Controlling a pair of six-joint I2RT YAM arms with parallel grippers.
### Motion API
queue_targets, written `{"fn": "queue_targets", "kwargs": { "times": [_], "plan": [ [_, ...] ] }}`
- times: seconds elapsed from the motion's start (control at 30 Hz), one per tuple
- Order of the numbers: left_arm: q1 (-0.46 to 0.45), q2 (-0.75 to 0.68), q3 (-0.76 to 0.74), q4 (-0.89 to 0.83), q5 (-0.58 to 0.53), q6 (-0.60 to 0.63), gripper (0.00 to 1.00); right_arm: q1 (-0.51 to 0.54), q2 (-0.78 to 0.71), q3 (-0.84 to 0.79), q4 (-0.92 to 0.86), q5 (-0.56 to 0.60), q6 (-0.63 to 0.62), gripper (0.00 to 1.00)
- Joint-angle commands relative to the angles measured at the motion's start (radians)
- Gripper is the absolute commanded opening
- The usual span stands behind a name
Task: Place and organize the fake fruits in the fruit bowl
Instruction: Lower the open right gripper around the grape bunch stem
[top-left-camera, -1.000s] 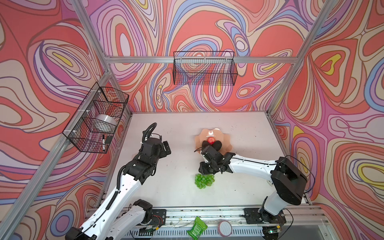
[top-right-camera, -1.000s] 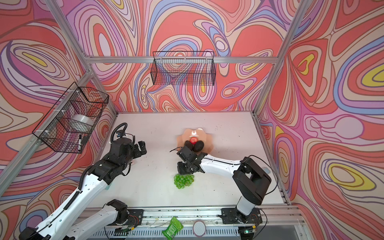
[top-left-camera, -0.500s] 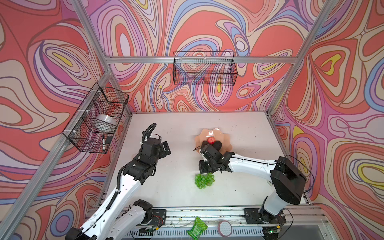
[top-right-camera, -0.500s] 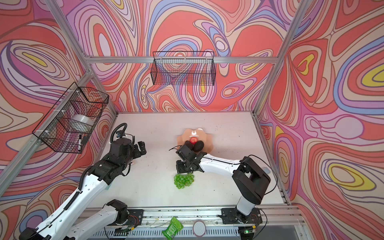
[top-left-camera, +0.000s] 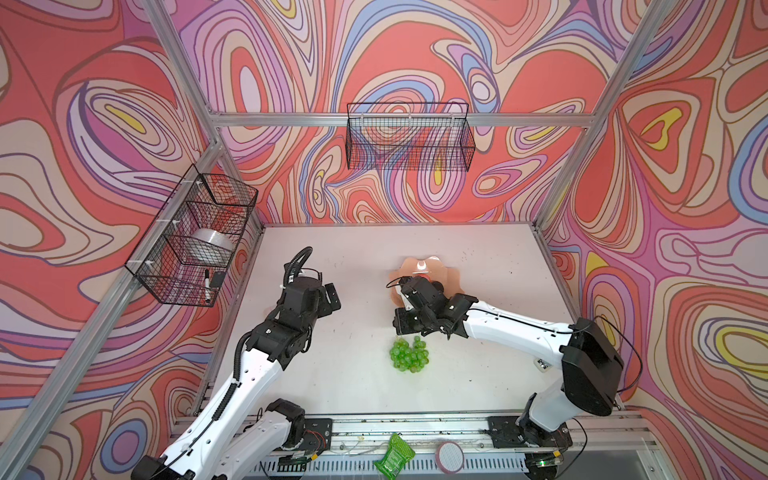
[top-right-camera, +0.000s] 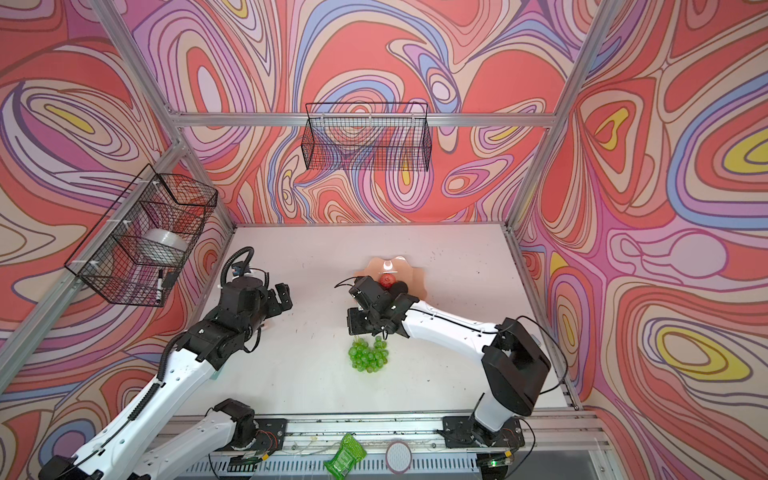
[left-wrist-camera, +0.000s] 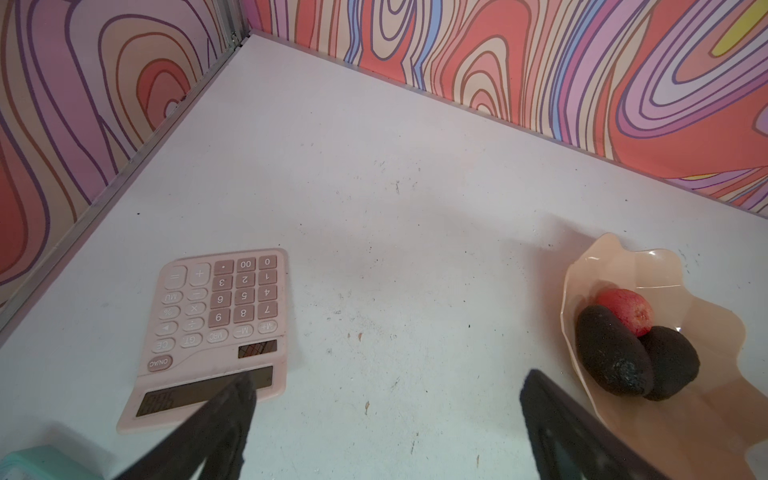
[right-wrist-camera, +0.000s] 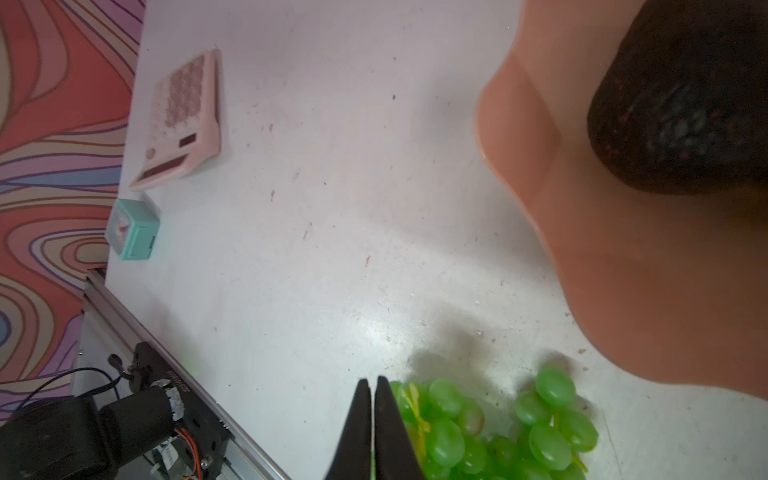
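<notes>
While the grapes (top-left-camera: 409, 355) lie on the table (top-left-camera: 353, 386), the other fruits sit in the fruit bowl (left-wrist-camera: 623, 266).

The right gripper (right-wrist-camera: 373, 386) has its fingers pressed together just beside the bunch; maybe a thin stem is pinched there, but the close view is too blurry to tell. The left gripper (left-wrist-camera: 386, 386) hangs wide apart over bare table, holding nothing. Grapes are light, bumpy and floppy, and round ones can slip, so I would grab the stem or the thick middle. The left wrist view shows both avocados (left-wrist-camera: 611, 353) and the red apple (left-wrist-camera: 625, 309) touching in the bowl; from above, the right arm (top-left-camera: 511, 328) hides most of them. The wrist views also show a pink calculator (left-wrist-camera: 216, 328) and a small teal clock (right-wrist-camera: 133, 228), mostly hidden under the left arm (top-left-camera: 257, 374) from above.
</notes>
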Motion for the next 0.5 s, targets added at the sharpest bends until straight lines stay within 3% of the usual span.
{"fn": "queue_targets", "kwargs": {
  "times": [0.0, 0.37, 0.4, 0.47],
  "plan": [
    [0.012, -0.015, -0.011, -0.016, -0.003, -0.011, 1.00, 0.005, -0.045, 0.051, -0.038, 0.035, -0.024, 0.00],
    [0.016, -0.019, -0.009, -0.023, 0.000, -0.010, 1.00, 0.005, -0.044, 0.104, -0.171, 0.091, -0.051, 0.00],
    [0.016, -0.020, -0.009, -0.024, -0.001, -0.009, 1.00, 0.005, -0.051, 0.085, -0.185, 0.101, -0.031, 0.01],
    [0.016, -0.022, -0.013, -0.023, -0.003, -0.008, 1.00, 0.005, -0.073, 0.029, -0.186, 0.097, -0.004, 0.13]
  ]
}}
